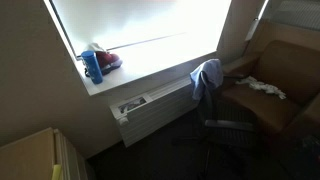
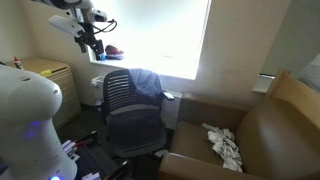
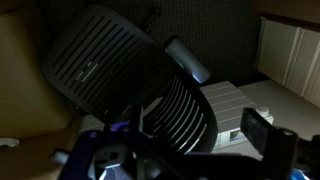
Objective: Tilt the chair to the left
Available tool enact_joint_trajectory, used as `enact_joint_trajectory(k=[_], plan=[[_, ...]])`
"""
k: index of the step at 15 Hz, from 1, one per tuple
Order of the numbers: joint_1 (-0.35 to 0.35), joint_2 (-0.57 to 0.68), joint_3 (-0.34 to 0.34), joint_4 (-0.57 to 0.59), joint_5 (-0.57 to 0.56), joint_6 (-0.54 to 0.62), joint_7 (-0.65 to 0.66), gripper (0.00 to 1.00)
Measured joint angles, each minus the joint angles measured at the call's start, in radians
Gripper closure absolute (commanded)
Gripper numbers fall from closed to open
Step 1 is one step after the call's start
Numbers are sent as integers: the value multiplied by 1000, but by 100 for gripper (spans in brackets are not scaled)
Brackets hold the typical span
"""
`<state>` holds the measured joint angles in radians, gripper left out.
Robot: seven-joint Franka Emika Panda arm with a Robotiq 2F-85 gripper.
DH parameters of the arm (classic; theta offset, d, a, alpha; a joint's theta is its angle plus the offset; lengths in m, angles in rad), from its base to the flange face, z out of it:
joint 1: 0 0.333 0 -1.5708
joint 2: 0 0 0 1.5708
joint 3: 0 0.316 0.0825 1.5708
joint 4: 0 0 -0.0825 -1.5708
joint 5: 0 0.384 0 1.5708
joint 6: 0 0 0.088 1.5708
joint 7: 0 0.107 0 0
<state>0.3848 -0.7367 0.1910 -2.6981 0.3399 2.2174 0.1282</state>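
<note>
The fingers (image 2: 91, 42) hang high in the air, and the wrist view shows them standing apart with nothing between them. The chair (image 2: 125, 100), a dark office chair with a slotted mesh back, stands below them and well apart from them. Looking down from the wrist, its backrest (image 3: 100, 60) lies nearest the fingers and its seat farther ahead. A blue cloth (image 2: 150, 82) is draped over the backrest's top corner on the window side, and a brown armchair (image 2: 270, 130) stands beyond that, far from the fingers. I judge this to be the approach: nothing touches the chair, and it stands upright, so no tilt has begun. The next move calls for lowering the fingers to the bare part of the backrest's upper rim, away from the cloth, and closing on it or bracing against its edge. The rim would then be leaned over to the left. A chair of this sort may swivel or roll instead of tipping, so a firm hold and slow sideways pressure seem wise.
</note>
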Motion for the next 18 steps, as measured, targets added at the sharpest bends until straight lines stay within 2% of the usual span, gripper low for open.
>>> enact_joint_trajectory(k=[9, 11, 14, 16, 18], plan=[[1, 12, 3, 2, 22, 23, 12, 0], [24, 76, 24, 3, 155, 149, 27, 0], [65, 229, 117, 11, 383, 420, 9, 0], [38, 318, 226, 44, 513, 612, -28, 0], [-15, 410, 328, 99, 574, 788, -35, 0]])
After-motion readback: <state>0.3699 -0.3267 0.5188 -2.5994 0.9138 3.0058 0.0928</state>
